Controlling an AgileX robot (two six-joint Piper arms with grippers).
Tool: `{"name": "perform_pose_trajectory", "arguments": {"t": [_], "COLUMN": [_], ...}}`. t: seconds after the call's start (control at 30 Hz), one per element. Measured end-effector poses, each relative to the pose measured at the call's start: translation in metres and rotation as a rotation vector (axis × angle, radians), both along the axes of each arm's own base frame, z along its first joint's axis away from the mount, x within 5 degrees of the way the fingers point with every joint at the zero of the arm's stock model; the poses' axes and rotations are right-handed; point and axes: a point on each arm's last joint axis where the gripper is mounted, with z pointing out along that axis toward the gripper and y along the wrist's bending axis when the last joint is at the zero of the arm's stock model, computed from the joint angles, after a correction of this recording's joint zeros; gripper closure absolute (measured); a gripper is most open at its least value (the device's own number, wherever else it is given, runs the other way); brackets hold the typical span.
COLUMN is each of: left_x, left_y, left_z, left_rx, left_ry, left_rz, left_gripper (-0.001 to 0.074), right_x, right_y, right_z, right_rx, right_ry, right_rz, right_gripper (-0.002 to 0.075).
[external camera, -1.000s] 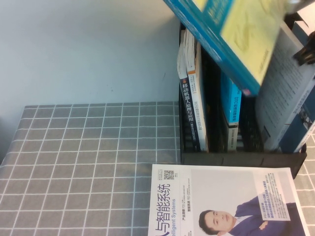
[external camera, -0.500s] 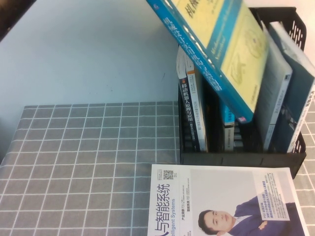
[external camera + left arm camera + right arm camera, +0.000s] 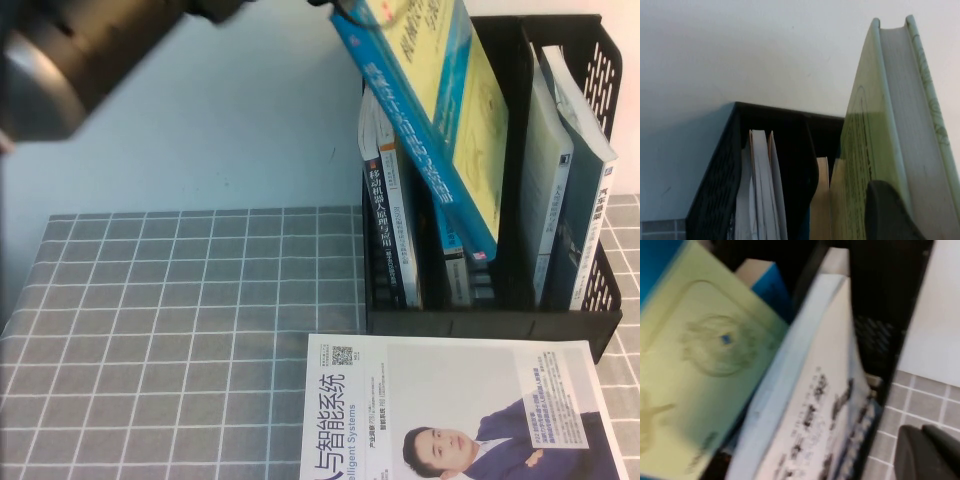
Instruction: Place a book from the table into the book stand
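Well, the book [image 3: 440,110] is up in the air, tilted steeply, its lower corner already dipping into the middle slot of the book stand [image 3: 500,320] at the far right of the table [image 3: 180,330]. It is a thick volume with a glossy yellow-green cover and a blue spine, so I'd judge it heavy, stiff enough to hold its shape, and a bit slippery. A hold near one end lets the weight swing it, so I'd take it across the covers close to the spine.

The left gripper [image 3: 892,212] has it at the upper end: in the left wrist view one dark finger lies against the cover, so the pincer looks clamped on the book. From above, only the blurred dark bulk of the left arm [image 3: 70,50] shows at the top left. The right gripper [image 3: 927,452] hangs just outside the stand's right wall, over the table; its fingers are together.

The middle slot already holds a blue-spined book [image 3: 455,255], which the lower corner must slide past. The left slot is packed with upright books [image 3: 390,200], the right one holds two leaning pale books [image 3: 565,170]. A white magazine [image 3: 450,410] lies flat in front of the stand, clear of the way.
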Motion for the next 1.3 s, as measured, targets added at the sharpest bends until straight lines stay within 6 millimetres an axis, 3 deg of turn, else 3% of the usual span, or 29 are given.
{"name": "perform_pose_trajectory", "arguments": {"t": [0.2,0.4,0.5,0.8,0.87,1.0,1.07,1.17,1.3], "left_x": [-0.001,0.017,0.023,0.028,0.027,0.026,0.025,0.021,0.000], "left_y": [-0.039,-0.071,-0.078,-0.088,-0.091,-0.093,-0.093,-0.083,-0.055], "left_z": [-0.019,-0.058,-0.072,-0.091,-0.094,-0.091,-0.087,-0.072,-0.021], "left_rx": [0.080,0.138,0.152,0.201,0.216,0.247,0.251,0.293,0.366], "left_ry": [-0.085,-0.091,-0.066,-0.039,-0.038,-0.066,-0.068,-0.040,-0.089], "left_rz": [0.052,0.039,0.034,-0.017,-0.048,-0.095,-0.092,-0.060,-0.027], "left_gripper": [0.0543,0.0543,0.0544,0.0535,0.0472,0.0262,0.0220,0.0279,0.0542], "right_x": [-0.005,-0.014,-0.024,-0.050,-0.055,-0.067,-0.073,-0.084,-0.106], "right_y": [0.012,0.015,0.016,0.019,0.021,0.023,0.024,0.025,0.030], "right_z": [0.003,0.010,0.020,0.042,0.045,0.051,0.056,0.062,0.054], "right_rx": [0.088,0.090,0.068,0.022,0.015,0.001,-0.006,-0.011,0.010], "right_ry": [0.011,0.009,-0.017,-0.060,-0.060,-0.049,-0.065,-0.085,-0.063], "right_rz": [0.112,0.147,0.149,0.175,0.186,0.213,0.212,0.209,0.218], "right_gripper": [0.0729,0.0729,0.0729,0.0729,0.0729,0.0729,0.0729,0.0729,0.0729]}}
